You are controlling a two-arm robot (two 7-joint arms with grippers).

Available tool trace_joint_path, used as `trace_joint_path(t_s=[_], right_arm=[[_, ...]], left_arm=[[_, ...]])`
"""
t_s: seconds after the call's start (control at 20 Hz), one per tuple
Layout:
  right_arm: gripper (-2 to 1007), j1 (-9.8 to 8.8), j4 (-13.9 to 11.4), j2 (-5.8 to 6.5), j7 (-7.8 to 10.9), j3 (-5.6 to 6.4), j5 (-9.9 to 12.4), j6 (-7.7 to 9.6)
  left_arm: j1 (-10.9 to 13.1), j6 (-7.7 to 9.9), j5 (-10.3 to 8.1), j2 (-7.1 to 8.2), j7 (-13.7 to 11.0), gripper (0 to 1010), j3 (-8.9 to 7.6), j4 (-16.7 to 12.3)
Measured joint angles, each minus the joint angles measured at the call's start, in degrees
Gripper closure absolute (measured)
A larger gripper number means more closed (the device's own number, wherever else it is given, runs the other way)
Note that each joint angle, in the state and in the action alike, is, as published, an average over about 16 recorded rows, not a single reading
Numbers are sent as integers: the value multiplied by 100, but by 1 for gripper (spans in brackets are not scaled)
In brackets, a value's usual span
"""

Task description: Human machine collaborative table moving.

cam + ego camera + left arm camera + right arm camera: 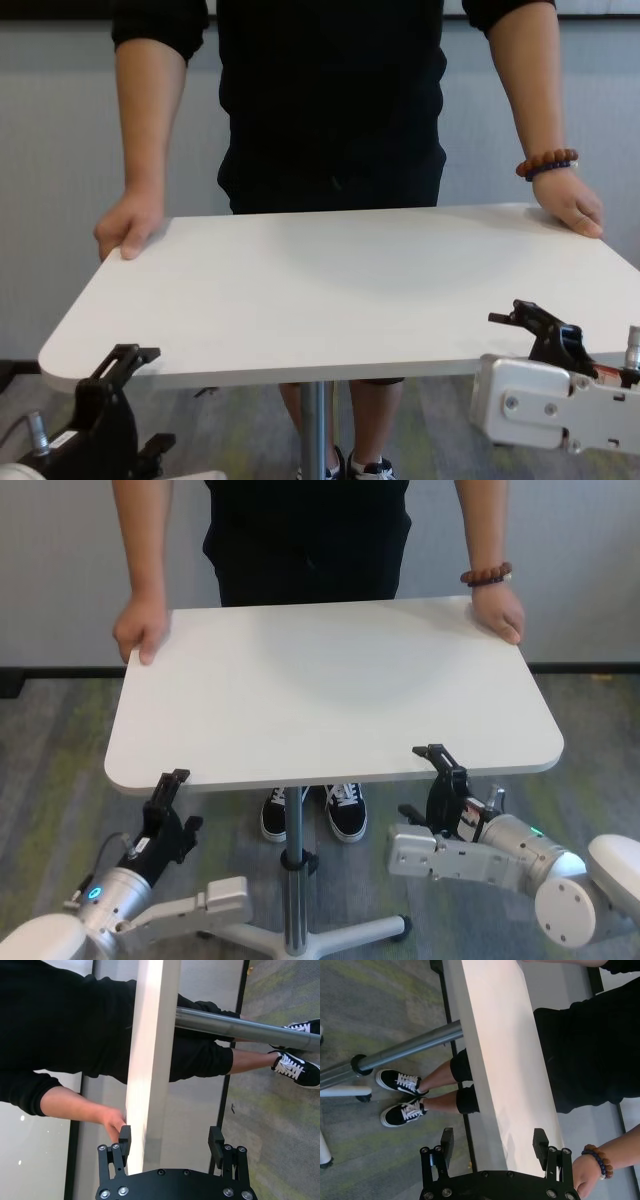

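The white table (330, 690) stands on a slim metal pole (293, 860). The human (310, 540), in a black shirt, grips its two far corners, with a bead bracelet (486, 576) on one wrist. My left gripper (168, 798) is at the left of the near edge. In the left wrist view that gripper (170, 1142) is open, with the tabletop's edge (145, 1085) between its fingers. My right gripper (442, 770) is at the right of the near edge. It (493, 1142) is also open, straddling the edge (495, 1060).
The table's white base feet (330, 940) spread over grey-green carpet between my two arms. The human's black sneakers (345, 812) stand just behind the pole. A grey wall (60, 570) with a dark baseboard closes the far side.
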Motion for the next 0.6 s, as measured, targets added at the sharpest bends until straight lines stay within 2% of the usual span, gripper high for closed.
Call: trace_joint_path(t_s=[0.35,0.6], right_arm=[[4,-324,-441,87,83,71,48,134],[4,-591,-809,148,122,148,117,181]], left_arm=[[266,-76,-131,206,-121,10,-157,-357],[526,-216,-421,366,-368,10,-360,-717]])
